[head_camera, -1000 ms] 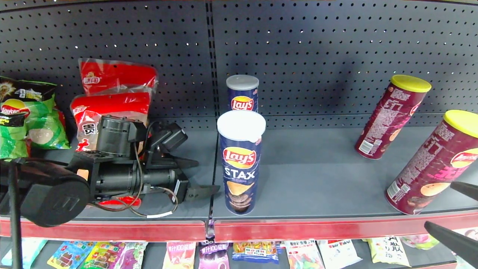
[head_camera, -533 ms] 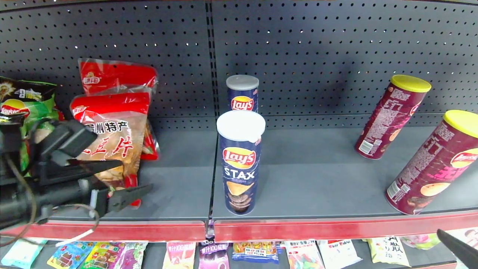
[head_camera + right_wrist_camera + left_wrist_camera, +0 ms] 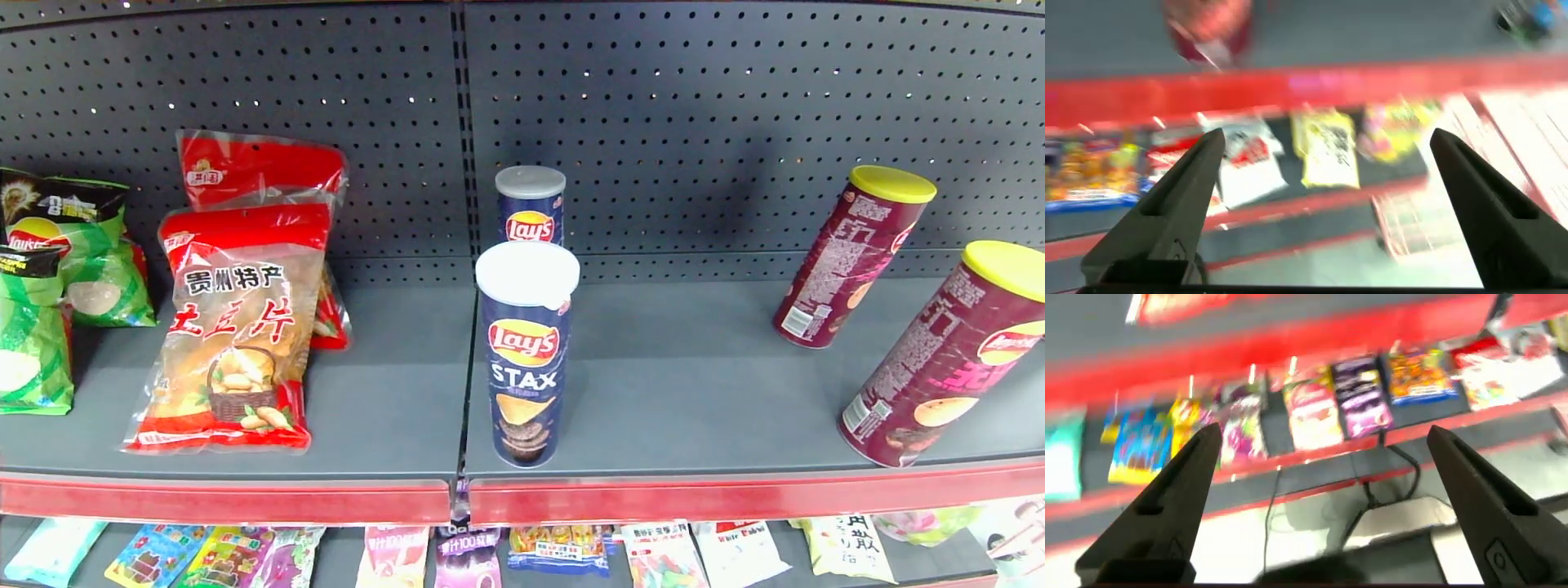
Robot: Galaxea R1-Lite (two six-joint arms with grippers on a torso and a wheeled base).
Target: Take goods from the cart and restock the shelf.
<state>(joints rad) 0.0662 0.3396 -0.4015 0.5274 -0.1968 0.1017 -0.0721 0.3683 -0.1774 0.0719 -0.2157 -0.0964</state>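
Facing the shelving from its near side, the left end effector [image 3: 1324, 430] has its fingers spread wide with nothing between them, and the right end effector [image 3: 1327, 135] is spread and empty too. Just beyond both lie the flat sweet packets [image 3: 1360, 396] of the lower shelf, and past those the red front rail [image 3: 653, 498] of the upper shelf [image 3: 678, 384].

On that shelf, the front row holds a clear potato-crisp bag [image 3: 237, 327] on the left, an upright blue can [image 3: 526, 359] at the centre seam, and a maroon can [image 3: 947, 359] at the far right. Behind them stand a second red bag [image 3: 261, 167], a second blue can [image 3: 531, 204] and a second maroon can [image 3: 853, 257]. Green bags [image 3: 49, 269] sit at the left end, and the pegboard [image 3: 694, 122] closes the back. The maroon cans appear tilted in the head view; whether they truly lean I cannot tell.

The widest bare stretch lies between the blue and maroon cans, right of centre. I judge the right arm the nearer one to fill it. Its wrist view catches a blurred maroon base [image 3: 1208, 28] beyond the rail. With both end effectors empty, fetching from the cart looks like the step in hand, and a can should go in with its long axis upright.
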